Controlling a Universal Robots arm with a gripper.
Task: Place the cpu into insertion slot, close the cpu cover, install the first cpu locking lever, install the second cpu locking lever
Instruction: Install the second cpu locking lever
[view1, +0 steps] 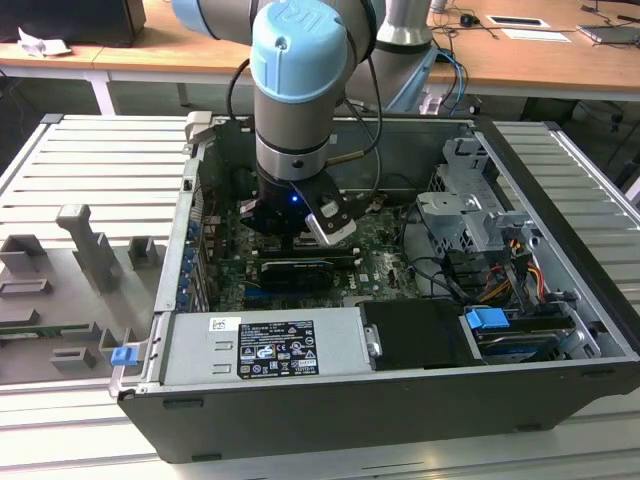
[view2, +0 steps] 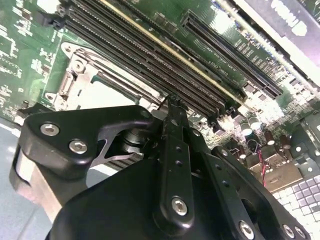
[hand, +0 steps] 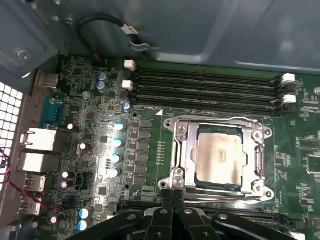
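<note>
Black gripper (hand: 172, 200) fingers sit pressed together at the first wrist view's lower centre, touching the cpu cover (hand: 218, 156). Inside it I see the cpu (hand: 218, 159) seated. I judge a steady, square press along that edge works best.

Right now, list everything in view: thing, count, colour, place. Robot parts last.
computer case: one, dark grey, open on a ribbed metal table
motherboard: one, green, on the case floor
cpu: one, pale silver-beige, seated in the insertion slot
insertion slot: one, silvery rim, beside the memory slots
cpu cover: one, silvery frame, down around the cpu
memory slots: four, black, white end clips, in a row by the case wall
power supply: one, grey, labelled, at the case's near edge
drive cage: one, silvery, at the exterior view's right
blue clip: one, at the case's near left corner
gripper: one, black, fingertips together at the socket's edge
arm: one, grey with blue caps, reaching into the case
</note>
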